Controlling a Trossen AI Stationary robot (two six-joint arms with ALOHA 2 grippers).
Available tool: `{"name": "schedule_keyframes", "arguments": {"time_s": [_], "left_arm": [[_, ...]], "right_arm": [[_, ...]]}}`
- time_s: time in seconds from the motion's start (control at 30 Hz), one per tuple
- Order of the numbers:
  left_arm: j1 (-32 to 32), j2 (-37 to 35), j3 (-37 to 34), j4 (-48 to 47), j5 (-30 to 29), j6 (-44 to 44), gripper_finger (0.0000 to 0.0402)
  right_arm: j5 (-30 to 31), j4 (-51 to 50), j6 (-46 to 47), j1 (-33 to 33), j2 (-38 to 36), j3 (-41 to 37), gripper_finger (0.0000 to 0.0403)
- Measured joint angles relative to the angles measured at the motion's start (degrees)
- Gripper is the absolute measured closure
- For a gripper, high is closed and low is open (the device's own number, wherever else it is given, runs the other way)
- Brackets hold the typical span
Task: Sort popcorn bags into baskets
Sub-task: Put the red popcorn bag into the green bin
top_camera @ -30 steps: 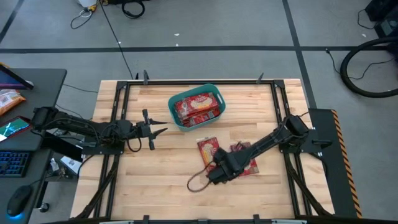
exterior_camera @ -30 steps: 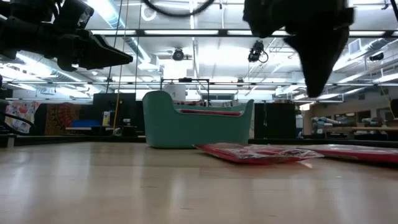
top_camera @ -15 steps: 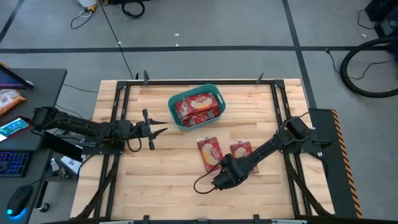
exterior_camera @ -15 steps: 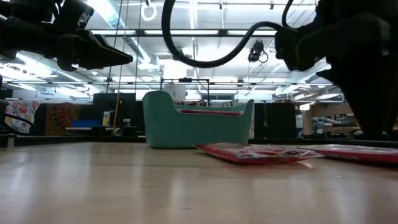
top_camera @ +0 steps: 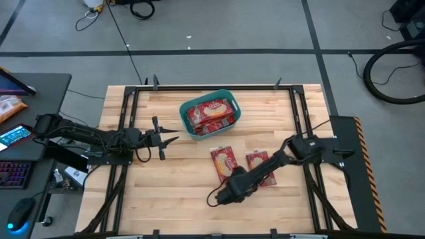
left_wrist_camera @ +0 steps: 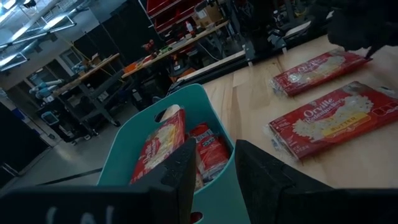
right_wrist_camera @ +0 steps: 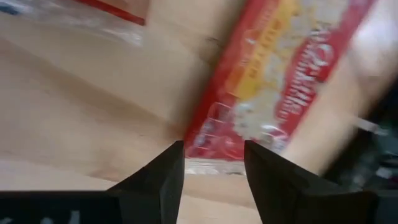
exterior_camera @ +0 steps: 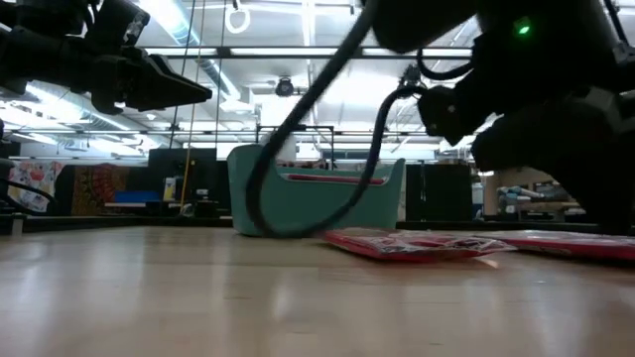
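— Reaching low, your right hand [top_camera: 232, 188] spreads narrowly, empty, at one popcorn bag's [top_camera: 224, 162] near end, ready to grip it.

— And the left hand [top_camera: 171, 139]?

— Nearly closed, waiting beside the basket [top_camera: 188, 129], mid-desk.

Pale wooden table [top_camera: 166, 192] with visible grain — smooth teal plastic basket [top_camera: 229, 99], glossy red film-wrapped popcorn bags [top_camera: 224, 161].

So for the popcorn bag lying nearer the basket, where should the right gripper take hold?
Probably its near short edge. The bag lies flat on the table, so only a thin edge offers grip. The right gripper, fingers open, is low at that end of the other bag, so a shallow approach from there suits. The second bag lies apart beside it.
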Motion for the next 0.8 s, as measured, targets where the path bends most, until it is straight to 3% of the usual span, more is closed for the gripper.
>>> {"name": "schedule_keyframes", "arguments": {"time_s": [0.23, 0.8], "left_arm": [[0.0, 0.0, 0.0, -0.4, 0.0, 0.1, 0.0285], [0.0, 0.0, 0.0, -0.4, 0.0, 0.1, 0.0285]], "right_arm": [[-1.1, -2.8, -1.5, -0.9, 5.9, 7.9, 0.0233], [-0.6, -2.4, -1.4, -0.4, 5.8, 2.7, 0.0235]]}}
